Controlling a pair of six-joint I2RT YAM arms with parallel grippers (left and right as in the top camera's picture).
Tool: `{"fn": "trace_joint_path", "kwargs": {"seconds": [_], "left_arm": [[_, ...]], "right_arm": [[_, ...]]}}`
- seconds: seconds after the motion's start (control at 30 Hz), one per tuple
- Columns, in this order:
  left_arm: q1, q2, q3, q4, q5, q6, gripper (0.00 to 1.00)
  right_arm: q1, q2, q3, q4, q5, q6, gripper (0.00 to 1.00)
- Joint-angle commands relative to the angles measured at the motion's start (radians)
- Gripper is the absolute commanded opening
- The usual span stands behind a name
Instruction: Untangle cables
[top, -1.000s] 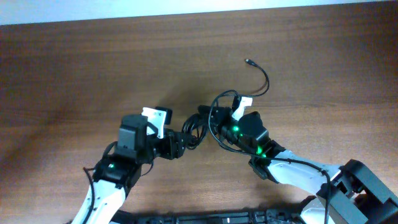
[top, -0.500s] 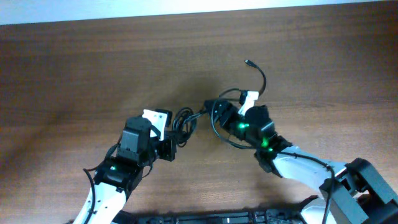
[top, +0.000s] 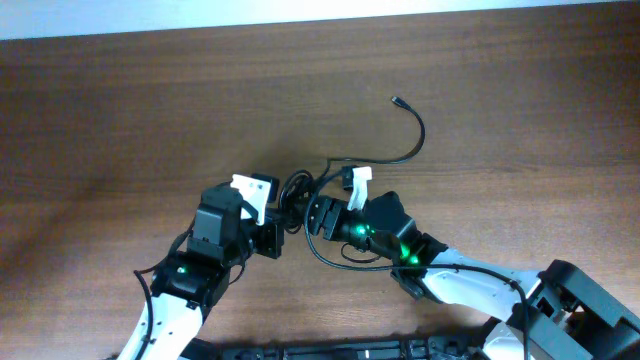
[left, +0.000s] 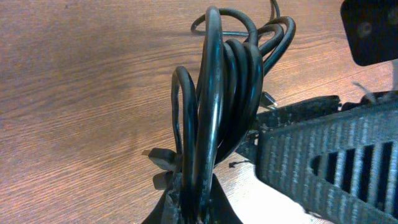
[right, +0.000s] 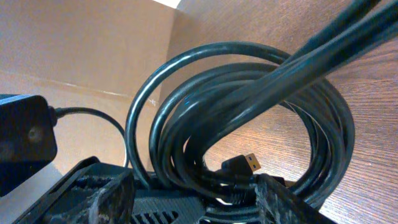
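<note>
The cables (top: 296, 188) are thin black cords wound into one tight coil near the table's middle. One loose tail (top: 418, 140) curves away to the right and ends in a small plug (top: 397, 100). My left gripper (top: 283, 212) is shut on the coil's lower strands, and in the left wrist view the loops (left: 217, 93) stand upright out of its jaws (left: 198, 208). My right gripper (top: 312, 213) has come in from the right and stands open. Its fingers (right: 93, 193) straddle the same loops (right: 249, 93). A gold-tipped plug (right: 245, 163) lies between them.
The brown wooden table (top: 120, 110) has a pale edge along the far side. The two arms almost touch at the coil. The right gripper's ribbed finger (left: 323, 149) fills the right of the left wrist view. The left arm's black body (right: 22, 143) shows beside the right gripper.
The left gripper has closed on the coil. The right gripper let go, opened and moved left up against the coil. The loose tail still ends in about the same place.
</note>
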Motion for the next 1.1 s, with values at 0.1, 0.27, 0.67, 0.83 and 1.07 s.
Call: {"fn": "trace_joint_path", "kwargs": {"seconds": [0.1, 0.27, 0.67, 0.83, 1.07], "left_arm": [[0.0, -0.011, 0.006, 0.01, 0.222, 0.127, 0.0], [0.004, -0.011, 0.006, 0.036, 0.159, 0.127, 0.0], [0.086, -0.011, 0.006, 0.04, -0.012, -0.089, 0.0], [0.085, -0.01, 0.006, 0.074, 0.058, -0.086, 0.0], [0.06, -0.01, 0.005, 0.092, 0.082, -0.086, 0.0]], "right_arm": [[0.037, -0.002, 0.004, 0.012, 0.155, 0.0, 0.39], [0.033, -0.003, 0.004, 0.019, 0.164, -0.042, 0.04], [0.035, -0.003, 0.004, 0.012, 0.123, -0.094, 0.35], [0.035, 0.005, 0.034, 0.012, 0.143, -0.094, 0.37], [0.035, 0.061, 0.091, 0.013, 0.114, -0.104, 0.33]]}}
